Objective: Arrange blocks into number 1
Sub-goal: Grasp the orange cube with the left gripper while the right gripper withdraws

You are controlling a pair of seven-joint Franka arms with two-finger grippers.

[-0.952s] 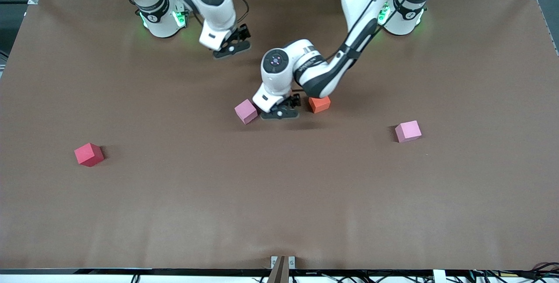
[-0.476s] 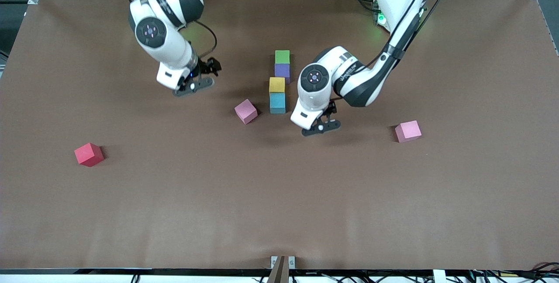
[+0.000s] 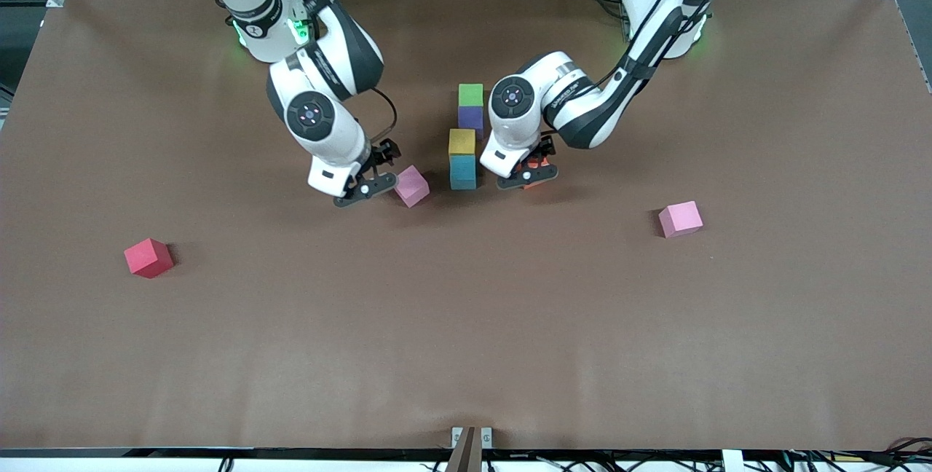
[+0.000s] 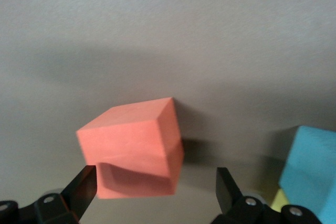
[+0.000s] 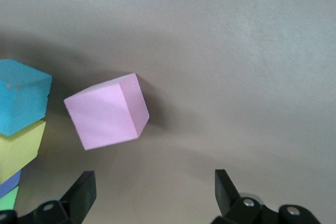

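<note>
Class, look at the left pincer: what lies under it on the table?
The orange block sits under the open left pincer, between its fingers, on the brown table. The front view shows only a sliver of it, and the face resting on the table is hidden.

Both arms reached from their bases toward the middle of the table (image 3: pixel 218 355), elbows bent and wrists turned downward. The left gripper (image 3: pixel 527 175) hung low over the table's middle, toward the left arm's end, its two dark fingers (image 4: pixel 84 188) spread wide apart and nothing clamped between them. The right gripper (image 3: pixel 366 190) hung low over the table's middle as well, toward the right arm's end, its fingers (image 5: pixel 81 192) likewise parted wide with nothing between them.
</note>
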